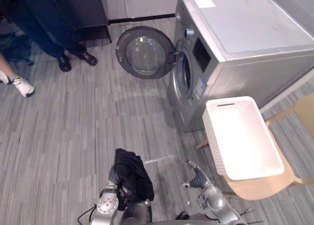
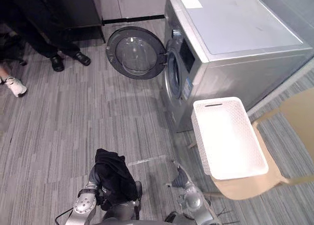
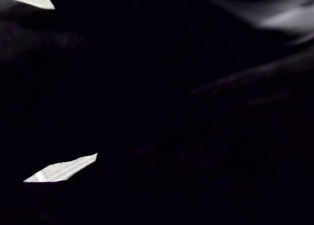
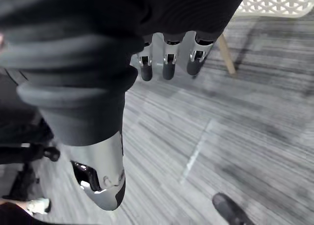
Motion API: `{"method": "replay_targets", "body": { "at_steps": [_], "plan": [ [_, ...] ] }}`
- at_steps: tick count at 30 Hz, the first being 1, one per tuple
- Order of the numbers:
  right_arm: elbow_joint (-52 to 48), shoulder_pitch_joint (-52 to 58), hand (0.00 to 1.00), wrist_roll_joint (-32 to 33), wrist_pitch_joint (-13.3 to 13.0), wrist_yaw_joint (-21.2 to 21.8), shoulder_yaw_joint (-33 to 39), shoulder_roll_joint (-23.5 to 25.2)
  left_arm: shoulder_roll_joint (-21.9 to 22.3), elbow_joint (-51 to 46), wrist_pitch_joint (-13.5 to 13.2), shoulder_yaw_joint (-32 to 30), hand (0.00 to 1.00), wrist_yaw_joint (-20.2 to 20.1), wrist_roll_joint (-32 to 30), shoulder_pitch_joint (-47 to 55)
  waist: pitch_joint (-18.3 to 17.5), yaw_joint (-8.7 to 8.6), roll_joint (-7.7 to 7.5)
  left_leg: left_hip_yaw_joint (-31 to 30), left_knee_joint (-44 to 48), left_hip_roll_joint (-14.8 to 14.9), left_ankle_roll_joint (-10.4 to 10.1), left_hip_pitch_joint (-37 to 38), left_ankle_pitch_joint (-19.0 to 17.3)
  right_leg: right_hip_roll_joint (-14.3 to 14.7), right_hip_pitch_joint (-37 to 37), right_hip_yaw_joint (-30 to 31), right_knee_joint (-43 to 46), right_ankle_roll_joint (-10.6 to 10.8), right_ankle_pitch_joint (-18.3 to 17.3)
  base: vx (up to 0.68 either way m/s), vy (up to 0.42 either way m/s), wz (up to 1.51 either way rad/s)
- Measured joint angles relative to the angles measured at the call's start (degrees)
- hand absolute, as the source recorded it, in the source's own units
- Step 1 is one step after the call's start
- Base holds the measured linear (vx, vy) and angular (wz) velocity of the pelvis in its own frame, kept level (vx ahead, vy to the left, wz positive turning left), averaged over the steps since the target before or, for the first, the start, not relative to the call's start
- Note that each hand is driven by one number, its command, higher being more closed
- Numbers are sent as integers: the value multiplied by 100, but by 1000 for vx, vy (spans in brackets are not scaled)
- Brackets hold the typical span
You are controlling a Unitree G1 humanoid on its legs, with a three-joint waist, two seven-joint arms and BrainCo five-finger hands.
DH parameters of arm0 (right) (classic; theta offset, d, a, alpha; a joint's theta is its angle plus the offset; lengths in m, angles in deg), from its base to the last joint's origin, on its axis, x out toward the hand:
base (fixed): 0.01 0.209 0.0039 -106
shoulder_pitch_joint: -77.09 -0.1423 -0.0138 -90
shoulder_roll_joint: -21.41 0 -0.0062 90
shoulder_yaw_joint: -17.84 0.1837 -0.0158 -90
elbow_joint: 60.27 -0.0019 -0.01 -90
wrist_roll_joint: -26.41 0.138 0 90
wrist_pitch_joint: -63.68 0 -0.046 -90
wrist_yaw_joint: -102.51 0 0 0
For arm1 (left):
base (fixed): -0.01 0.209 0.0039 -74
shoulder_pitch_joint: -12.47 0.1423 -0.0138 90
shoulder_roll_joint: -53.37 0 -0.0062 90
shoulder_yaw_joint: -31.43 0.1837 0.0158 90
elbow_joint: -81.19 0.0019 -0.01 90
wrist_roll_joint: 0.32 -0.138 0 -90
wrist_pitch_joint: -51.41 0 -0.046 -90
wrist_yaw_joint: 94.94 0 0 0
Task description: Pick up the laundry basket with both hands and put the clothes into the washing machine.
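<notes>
A black garment (image 1: 132, 176) hangs bunched over my left hand (image 1: 113, 179) low in the left eye view; the dark cloth (image 3: 157, 117) also covers the left wrist view. My right hand (image 4: 168, 63) is open and holds nothing, hovering above the floor beside the garment (image 2: 115, 178). The white laundry basket (image 1: 212, 136) rests on a wooden chair (image 1: 260, 186) to the right, with no clothes showing inside it. The silver washing machine (image 1: 245, 43) stands beyond the basket, its round door (image 1: 144, 52) swung wide to the left and the drum opening (image 1: 184, 75) exposed.
A person in dark trousers and black shoes (image 1: 64, 63) stands at the far left beside a dark cabinet. Another person's white shoe (image 1: 22, 86) shows at the left edge. Grey striped floor (image 1: 73, 136) stretches between me and the machine.
</notes>
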Motion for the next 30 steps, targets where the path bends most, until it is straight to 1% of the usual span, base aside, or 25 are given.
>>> {"method": "replay_targets", "body": {
  "at_steps": [1,2,3,5,6,7,9,10,11,12,13,14,15,16,17,19,20,22,24,25,26,27,28,29,30],
  "plan": [
    [-19,62,0,41,50,-2,19,-32,-20,107,58,-23,100,5,-79,31,31,-80,45,-159,273,-27,37,62,-289,-107,-431,813,1066,-734,337,268,136,57],
    [-23,131,0,103,71,-5,73,15,-89,176,96,-27,100,11,-106,52,145,-172,154,-413,286,35,65,273,-405,-20,-862,1474,1829,-788,585,283,96,60],
    [-32,155,0,164,74,-5,91,34,-96,202,124,-22,100,11,-109,33,182,-251,176,-526,277,70,70,353,-458,137,-1022,1697,1876,-552,336,323,35,62],
    [-94,146,0,378,69,-20,130,40,-181,341,140,-31,100,28,-106,-134,266,-317,171,-774,169,144,99,604,-621,607,-1659,1994,1177,-419,186,329,19,49],
    [-118,140,0,444,68,-27,179,44,-192,403,141,-17,100,28,-106,-196,297,-342,181,-828,170,140,97,669,-679,687,-1774,2005,867,-339,239,397,0,56],
    [-125,78,0,529,69,-34,261,40,-233,523,151,15,100,24,-110,-325,421,-454,219,-989,145,111,108,919,-830,810,-1951,1984,51,-73,500,296,-24,49],
    [-123,70,0,649,72,-34,270,34,-179,529,161,32,100,19,-122,-392,473,-487,228,-1096,24,88,57,1215,-971,915,-1993,1888,-1006,4,925,459,-86,51],
    [-132,80,0,665,76,-29,274,36,-195,529,160,37,100,16,-157,-438,471,-492,220,-1204,0,64,-59,1375,-1130,969,-1966,1848,-1644,-62,1237,467,-138,51],
    [-142,86,0,668,76,-21,281,36,-184,530,158,66,100,14,-198,-450,471,-505,226,-1262,29,62,-142,1464,-1229,966,-1977,1858,-1701,-169,1349,540,-199,68],
    [-238,159,0,673,80,-6,295,12,-133,562,160,142,100,12,-293,-413,403,-572,300,-1394,123,149,-331,1633,-1439,994,-1966,1822,-1398,-410,1654,676,-216,60],
    [-370,217,0,675,77,-6,307,-9,-100,566,159,190,100,12,-319,-337,306,-565,388,-1376,398,245,-607,1644,-1571,1016,-1923,1749,-1250,-420,1729,702,-216,59],
    [-403,142,0,671,79,-4,373,4,-62,569,186,215,100,-3,-320,-397,362,-578,499,-1067,1462,425,-902,1192,-1491,1116,-1810,1674,-1165,-564,1686,728,-222,14],
    [-478,21,0,678,85,-10,378,-23,39,569,199,199,100,0,-317,-390,426,-519,619,-764,2789,682,-1371,689,-1039,1345,-1518,1675,-1328,-647,1558,571,-195,-18],
    [-579,-1,0,688,85,-21,380,-38,95,568,212,188,100,0,-317,-385,461,-456,676,-651,3451,851,-1373,441,-628,1478,-1321,1715,-1448,-703,1515,852,-244,-69],
    [-706,-48,0,736,82,-30,379,-6,163,560,233,189,100,0,-314,-389,507,-333,701,-447,4444,1196,-1197,59,-705,1710,-895,1862,-1659,-779,1435,698,-162,-80],
    [-938,-53,0,848,75,-71,409,70,224,479,242,203,100,-1,-314,-456,606,-242,533,-25,4897,1400,-785,-244,-964,1783,-173,2153,-1976,-831,1398,609,-110,-67],
    [-1008,-36,0,857,68,-73,431,72,226,420,236,212,100,-2,-315,-470,618,-253,490,56,4792,1403,-715,-329,-1006,1762,14,2208,-2085,-831,1398,629,-64,-46],
    [-1073,11,0,892,53,-100,502,36,228,249,190,229,100,-2,-316,-510,609,-234,450,205,3726,1423,-526,-665,-1119,1741,540,2436,-2400,-826,1395,544,12,-62],
    [-995,-1,0,892,56,-138,525,54,206,255,164,243,100,-10,-317,-545,646,-213,372,-120,2538,1125,-557,-804,-1092,1604,728,2632,-2446,-636,1277,425,124,-67],
    [-847,9,0,890,54,-141,629,73,228,267,170,254,100,-19,-317,-529,636,-177,393,-653,1144,804,-713,-746,-744,1544,834,2816,-2440,-435,1147,501,242,-92],
    [-719,101,0,884,51,-146,716,-15,283,268,166,298,100,-37,-319,-425,529,-110,614,-1153,68,794,-740,-612,512,1674,913,2998,-2390,-139,919,516,286,-111],
    [-660,156,0,883,55,-142,712,-85,334,259,152,311,100,-39,-319,-351,463,-69,773,-1285,45,877,-597,-610,1276,1792,984,3136,-2337,33,711,582,387,-83],
    [-339,92,0,881,75,-157,750,114,235,447,174,306,100,-56,-327,-400,427,-241,464,-1053,470,683,-557,-662,610,1453,1031,3252,-2161,159,284,499,330,-55],
    [-250,102,0,870,75,-141,757,189,147,496,212,294,100,-85,-329,-488,375,-274,328,-908,441,570,-462,-653,472,1295,814,3439,-1928,189,247,454,300,-29],
    [-239,118,0,859,72,-144,759,201,119,492,217,302,100,-103,-329,-527,367,-277,314,-793,428,556,-401,-638,419,1254,739,3543,-1886,161,275,295,209,-70]
  ]
}}
